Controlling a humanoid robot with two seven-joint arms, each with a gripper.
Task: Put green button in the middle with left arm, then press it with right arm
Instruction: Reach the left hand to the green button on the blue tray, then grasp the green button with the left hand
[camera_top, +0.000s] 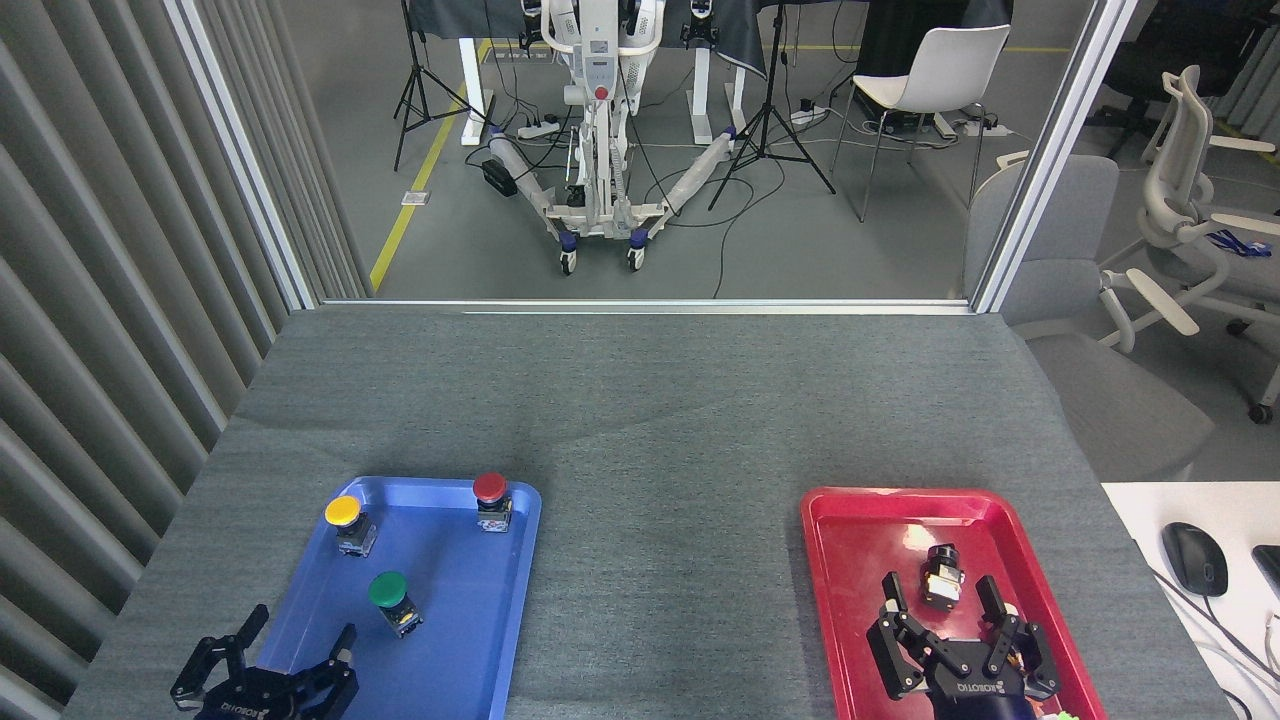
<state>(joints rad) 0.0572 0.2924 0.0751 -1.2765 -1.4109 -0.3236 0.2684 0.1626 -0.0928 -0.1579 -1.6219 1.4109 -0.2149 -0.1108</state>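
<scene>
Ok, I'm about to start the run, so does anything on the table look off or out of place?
Only one oddity: a small capless switch body lies tilted in the red tray. The green button, like the yellow and red ones, stands upright in the blue tray.

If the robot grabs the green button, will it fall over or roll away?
The green button may tip: its wide round cap sits on a narrower body. It probably won't roll while upright, since the body looks boxy. It looks stiff, and perhaps slippery on the smooth blue tray.

Red button (490, 499) and yellow button (345, 522) stand in blue tray (480, 640).
</scene>
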